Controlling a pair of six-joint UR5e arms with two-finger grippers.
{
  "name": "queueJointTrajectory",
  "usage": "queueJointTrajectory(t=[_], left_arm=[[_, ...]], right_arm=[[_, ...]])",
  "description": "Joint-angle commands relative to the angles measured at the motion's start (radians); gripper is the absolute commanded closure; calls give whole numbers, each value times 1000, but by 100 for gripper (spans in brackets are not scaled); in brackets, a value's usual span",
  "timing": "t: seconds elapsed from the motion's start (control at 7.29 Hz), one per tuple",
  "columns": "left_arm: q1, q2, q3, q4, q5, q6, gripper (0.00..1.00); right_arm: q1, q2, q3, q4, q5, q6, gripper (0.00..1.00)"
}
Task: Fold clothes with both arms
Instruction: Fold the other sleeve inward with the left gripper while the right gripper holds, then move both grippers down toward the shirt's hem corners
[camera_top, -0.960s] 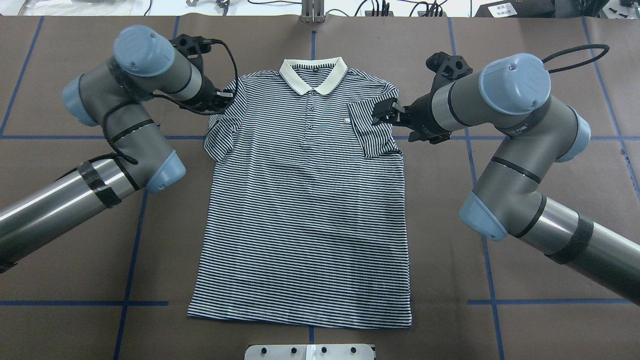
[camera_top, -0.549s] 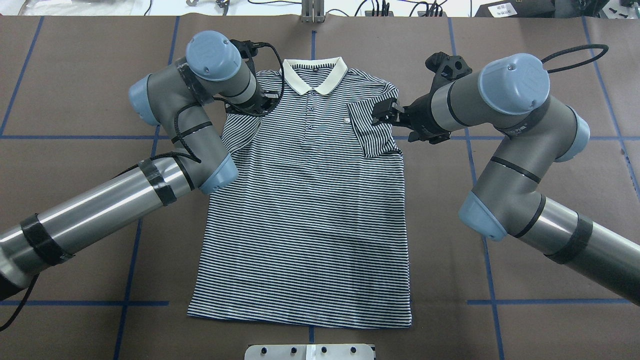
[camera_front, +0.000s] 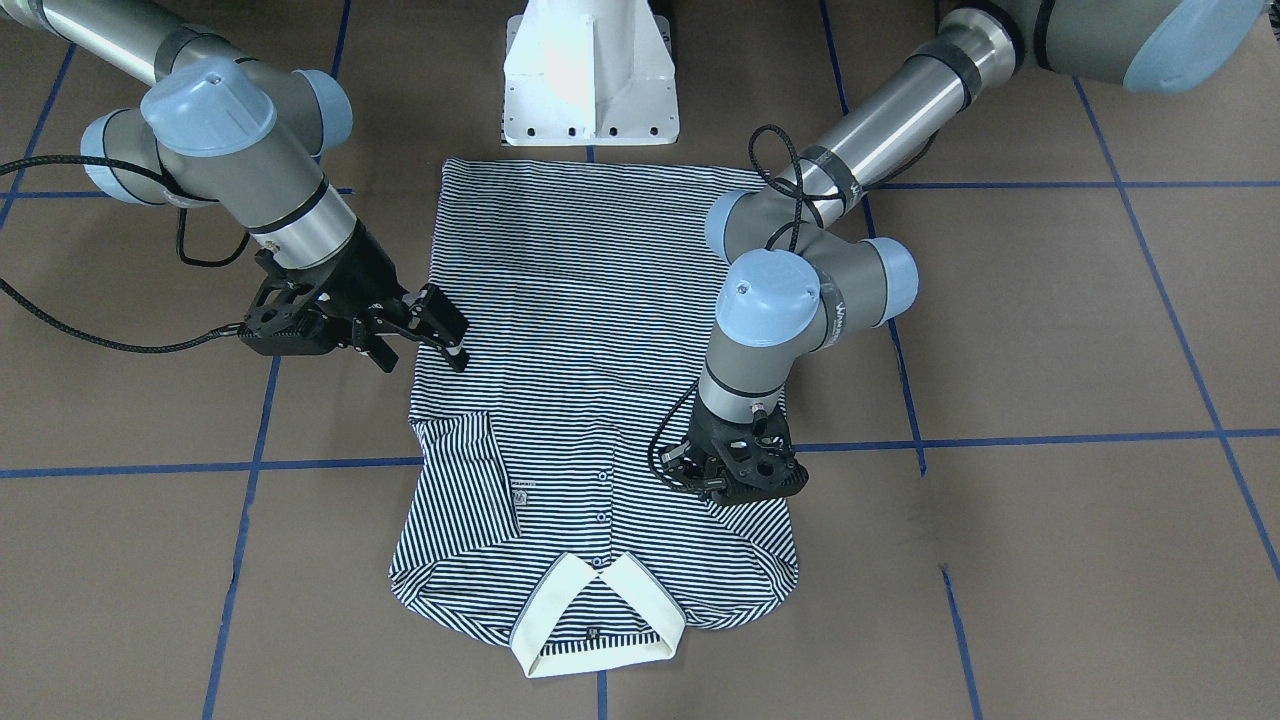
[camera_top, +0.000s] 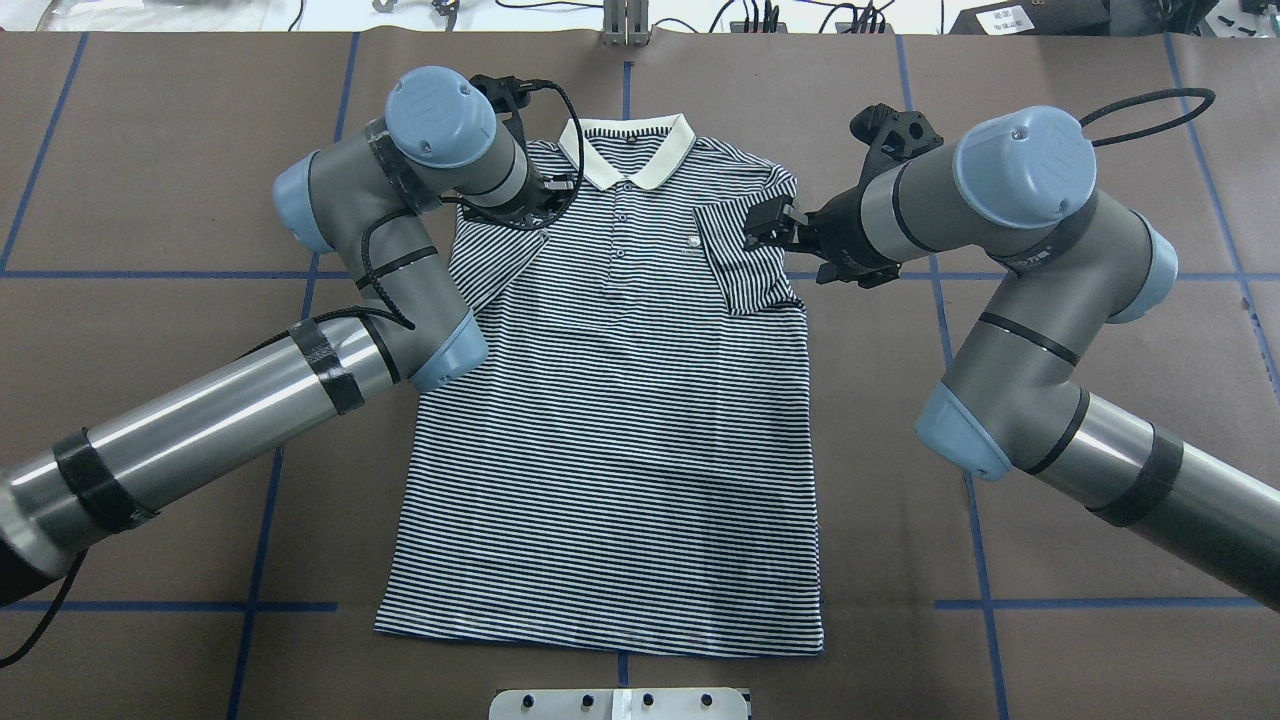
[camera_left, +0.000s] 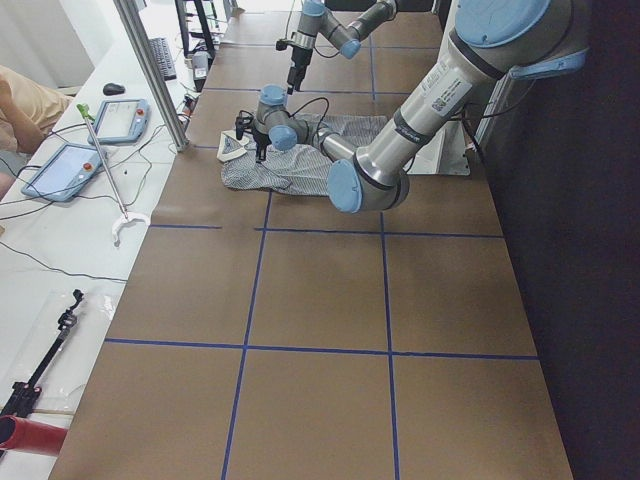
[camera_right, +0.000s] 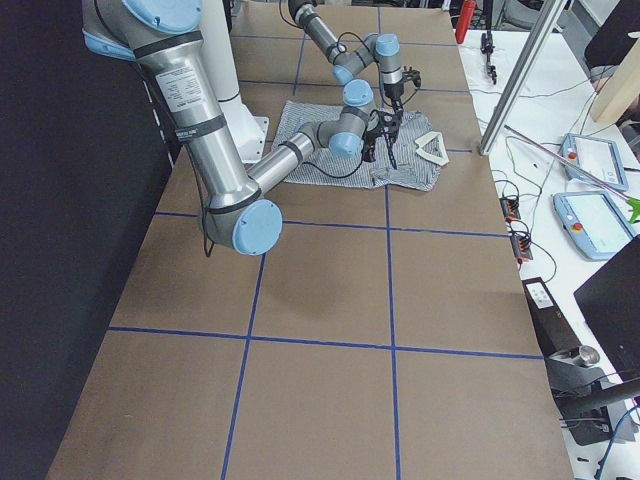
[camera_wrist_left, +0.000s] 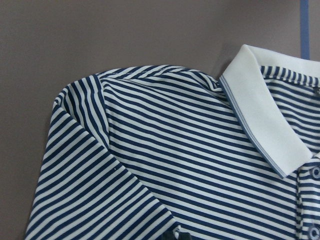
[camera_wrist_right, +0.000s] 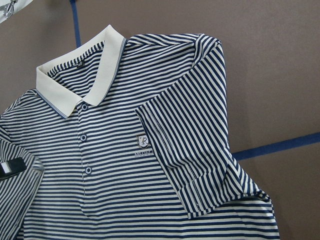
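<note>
One striped shirt (camera_top: 610, 420) is laid flat and front side up on a brown table (camera_top: 1000, 520). The table is marked with blue lines (camera_top: 140, 606). The shirt is found between the two grippers.

The left gripper (camera_front: 735, 478) is pointed straight down, and one shoulder of the shirt is found right under it. The cream collar (camera_top: 627, 155) is seen just beside this gripper, on its inner side. The sleeve (camera_top: 480, 270) on this side is folded slantwise over the shirt's body, close to the gripper on the side toward the hem. The fingers are hidden by the wrist. They are nearly closed, but it cannot be told if the cloth is touched.

The right gripper (camera_front: 445, 335) is held well above the table at the other side of the shirt, and it is pointed toward the buttons (camera_wrist_right: 83, 136). Its fingers are spread apart and nothing is held between them. The other sleeve (camera_top: 745, 260) is folded in over the chest, right in front of these fingertips. A small logo (camera_wrist_right: 142, 145) is seen next to that sleeve's edge.

The bottom part of the shirt is spread flat, well away from both grippers. A white base (camera_front: 590, 70) is seen just past the hem.
</note>
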Motion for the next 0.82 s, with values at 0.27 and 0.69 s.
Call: queueJointTrajectory(t=[0.27,0.69], left_arm=[[77,325,-455,-9,-53,-74,24],[77,377,-520,-5,-166,-82,24]], right_arm=[[-324,-153,186,-44,-288,345,1],[-629,-201,339,-344,-538,547,10]])
